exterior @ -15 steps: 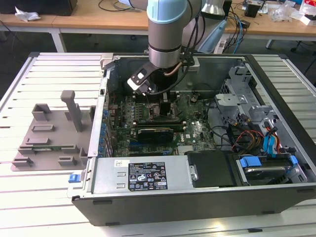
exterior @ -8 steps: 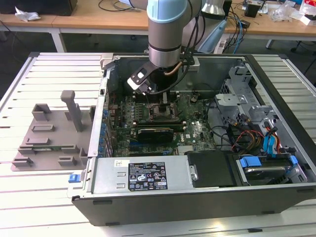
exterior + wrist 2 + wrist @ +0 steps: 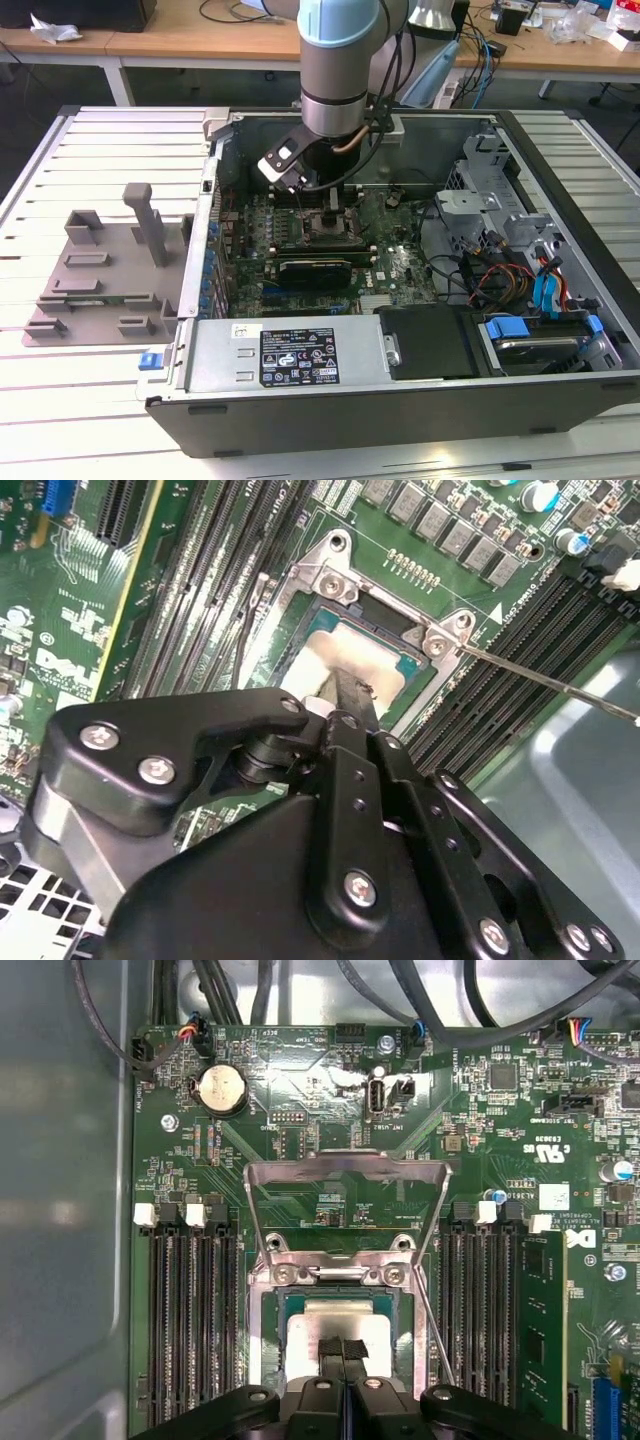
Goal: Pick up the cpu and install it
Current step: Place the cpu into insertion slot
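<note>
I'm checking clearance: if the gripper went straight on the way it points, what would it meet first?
The flat square silvery-grey cpu in the motherboard socket, right under the gripper; whether they already touch is unclear.

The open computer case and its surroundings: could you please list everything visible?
table: one, white, beneath the computer case.
computer case: one, black and grey, open, on the table.
tray: one, grey, on the table, exterior view's left.
motherboard: one, green, inside the case.
cpu: one, silvery, in its socket on the motherboard.
socket clamp: one, silver, swung open beside the cpu.
coin battery: one, silver, on the motherboard.
arm: one, grey and blue, reaching into the case.
pincer: one, black, shut, over the cpu.
</note>
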